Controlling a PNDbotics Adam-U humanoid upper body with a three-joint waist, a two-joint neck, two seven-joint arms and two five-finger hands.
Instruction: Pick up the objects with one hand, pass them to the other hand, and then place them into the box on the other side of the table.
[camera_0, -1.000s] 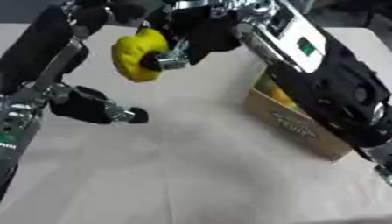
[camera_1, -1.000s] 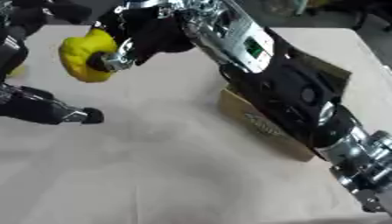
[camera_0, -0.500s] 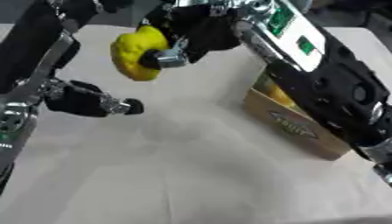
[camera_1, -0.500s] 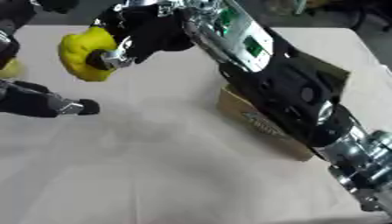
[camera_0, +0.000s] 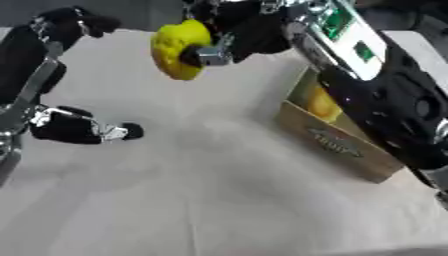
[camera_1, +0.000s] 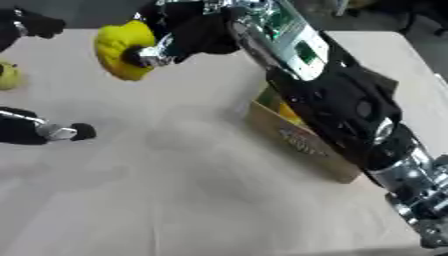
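At the far left edge of the white-covered table (camera_1: 201, 200), one small yellow-green object (camera_1: 7, 75) lies alone, only partly in view and too cut off to identify. Just nearer, the robot's left hand (camera_0: 83, 131) hovers well above the cloth at the left side, its dark fingers (camera_0: 129, 131) pointing right with nothing between them; they look relaxed rather than curled, though blur hides the detail. The left arm (camera_0: 39, 55) runs from it off the left edge, toward the near left.

Toward the centre and far side, one rounded yellow object (camera_0: 179, 48) hangs in the air above the table, gripped by the robot's right hand (camera_0: 223, 37), whose dark fingers wrap round it and whose silver fingertip (camera_0: 213, 55) presses its near face. The right arm (camera_1: 337, 95), black with a white and green panel, runs from that hand diagonally to the near right corner.

To the right, one open cardboard box (camera_0: 337, 142) with printed lettering on its near wall stands on the cloth, partly covered by the right arm. One yellow item (camera_0: 320, 102) shows inside it; more may lie hidden behind the arm. The held yellow object is well apart from the box, up and to its left.
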